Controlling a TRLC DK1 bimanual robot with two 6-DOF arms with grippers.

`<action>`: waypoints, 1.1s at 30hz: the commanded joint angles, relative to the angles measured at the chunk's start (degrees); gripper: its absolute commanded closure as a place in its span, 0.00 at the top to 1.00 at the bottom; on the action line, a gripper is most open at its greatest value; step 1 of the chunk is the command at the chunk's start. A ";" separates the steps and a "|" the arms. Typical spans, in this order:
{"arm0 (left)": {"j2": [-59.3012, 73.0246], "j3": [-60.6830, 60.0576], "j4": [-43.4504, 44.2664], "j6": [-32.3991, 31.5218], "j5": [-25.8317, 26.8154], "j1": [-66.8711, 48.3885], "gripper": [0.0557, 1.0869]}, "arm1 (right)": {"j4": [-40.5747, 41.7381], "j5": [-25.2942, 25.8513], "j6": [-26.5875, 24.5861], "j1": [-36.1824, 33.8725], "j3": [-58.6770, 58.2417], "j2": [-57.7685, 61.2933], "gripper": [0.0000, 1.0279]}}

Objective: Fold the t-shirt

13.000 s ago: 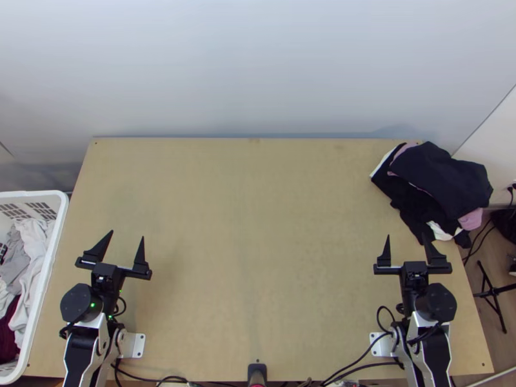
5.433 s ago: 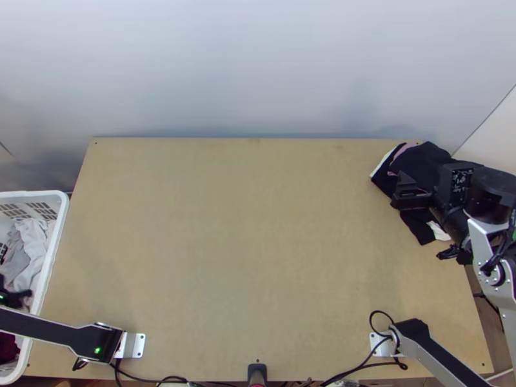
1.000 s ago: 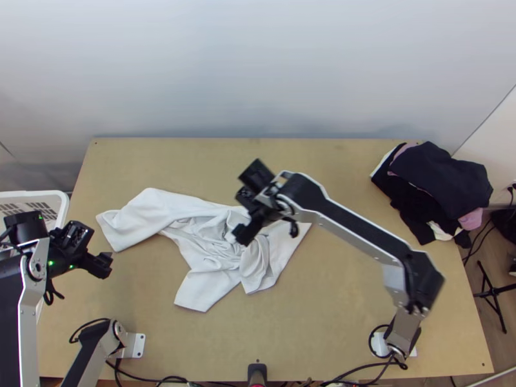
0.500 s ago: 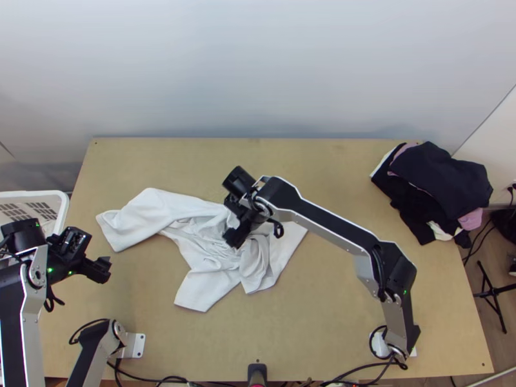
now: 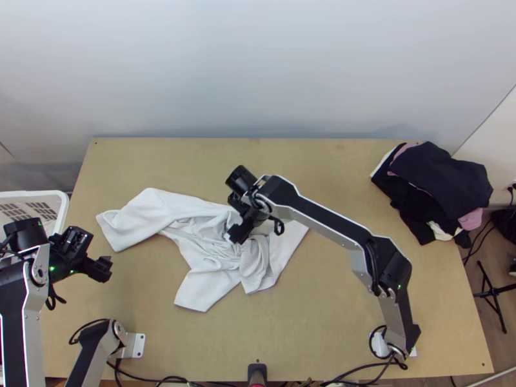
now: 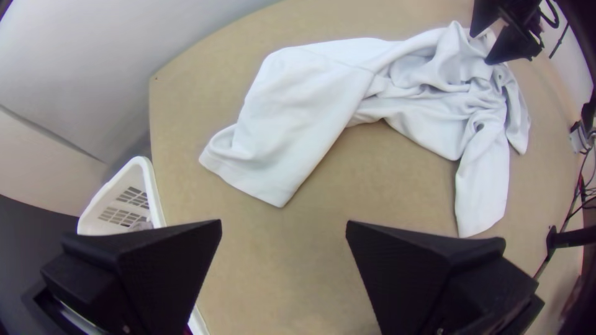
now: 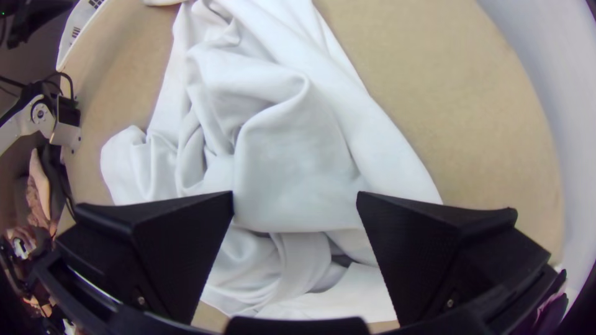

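Clearly, the left hand [image 6: 284,221] is the nearer of the two to the tabletop's [image 5: 322,309] near edge, its fingers wide apart with nothing between them. From it the white t-shirt [image 5: 145,216] lies inward and farther out, left of the tabletop's middle, and the closest part is the corner of its broad, smoother left end.

The shirt's long axis runs roughly side to side, its left end a little farther out than its right. One flap points back toward the near edge, and the middle is bunched in deep folds. The right hand [image 7: 295,193] is over that bunched middle, fingers spread wide and gripping nothing, with a fold of cloth below the gap; whether a fingertip touches it I cannot tell. So the right hand is nearer the crumpled part, the left nearer the smooth end, and opening out the bunch probably has to come before any folding.

Past the left edge stands a white laundry basket [image 6: 118,180] with a scrap of pale cloth in it. Farthest off, at the right corner, are heaped dark clothes [image 5: 442,177] with pink and white pieces.
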 commanded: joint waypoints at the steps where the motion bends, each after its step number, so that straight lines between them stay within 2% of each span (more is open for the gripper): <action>1: 0.30 -0.23 0.68 0.13 -0.16 0.22 0.95 | 0.04 -0.17 0.24 0.90 0.34 0.30 0.87; 17: -0.05 -0.93 0.94 -0.14 -0.16 0.05 0.95 | -0.48 -0.70 0.77 1.34 1.31 2.14 0.87; 21: 0.21 -0.93 2.26 -0.23 -0.07 -0.04 0.95 | -0.40 -0.78 0.51 1.08 2.27 4.25 0.81; 28: 2.85 0.92 2.78 -0.67 -0.07 -0.83 0.95 | 3.29 -1.40 0.42 1.16 2.98 5.66 0.41; 32: 3.90 0.65 3.31 -0.58 -0.07 -1.36 0.95 | 5.93 -1.66 -1.95 1.08 3.94 6.01 0.03; 33: 4.17 0.74 3.66 -0.67 -0.07 -1.36 0.95 | 5.67 -1.66 -2.04 1.08 4.29 5.31 0.03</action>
